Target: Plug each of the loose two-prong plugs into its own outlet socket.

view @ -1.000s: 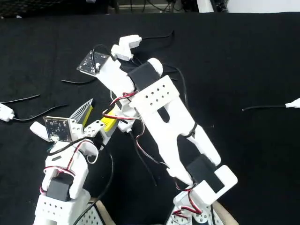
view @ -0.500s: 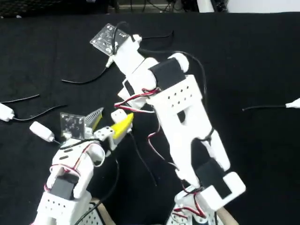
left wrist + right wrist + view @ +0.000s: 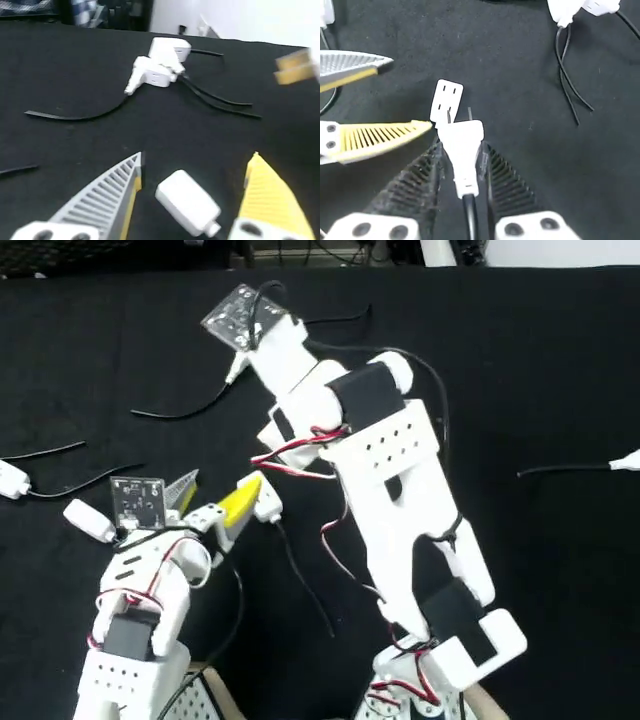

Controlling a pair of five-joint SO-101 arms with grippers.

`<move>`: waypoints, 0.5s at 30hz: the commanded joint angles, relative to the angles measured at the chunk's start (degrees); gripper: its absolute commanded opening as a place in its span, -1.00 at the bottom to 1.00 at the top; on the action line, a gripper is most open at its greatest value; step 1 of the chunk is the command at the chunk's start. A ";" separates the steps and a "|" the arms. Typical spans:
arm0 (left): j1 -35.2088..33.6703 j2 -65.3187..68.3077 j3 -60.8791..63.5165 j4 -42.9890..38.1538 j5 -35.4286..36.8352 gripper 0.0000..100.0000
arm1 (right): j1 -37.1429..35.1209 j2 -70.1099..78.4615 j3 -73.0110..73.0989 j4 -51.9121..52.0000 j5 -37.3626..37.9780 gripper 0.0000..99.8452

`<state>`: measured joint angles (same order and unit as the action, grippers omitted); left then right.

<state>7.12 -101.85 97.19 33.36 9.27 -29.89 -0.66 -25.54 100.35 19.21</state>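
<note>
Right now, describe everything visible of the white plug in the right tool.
The white plug is smooth plastic, flat-bodied, with two thin metal prongs bare at its front and a black cord leaving its rear. The right tool grips its sides between dark ribbed fingers. Its prongs point at a white two-slot socket, not inserted.

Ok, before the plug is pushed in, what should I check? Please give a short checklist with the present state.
1. Right gripper grips the plug: ok.
2. Prongs face the socket's slots: not ok, one prong lies beside the socket.
3. Left gripper clamps the socket: not ok, its fingers stand open clear of it.
4. Loose cables away from the plug: ok.
5. Prongs straight: cannot tell.
</note>
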 commanded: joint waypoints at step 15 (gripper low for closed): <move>-16.48 -0.88 -0.40 8.44 -0.44 -0.34 | -4.48 20.62 -8.84 0.88 -11.78 -0.98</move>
<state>-8.35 -101.85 97.19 39.25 9.27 -31.30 17.71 -31.69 100.35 10.15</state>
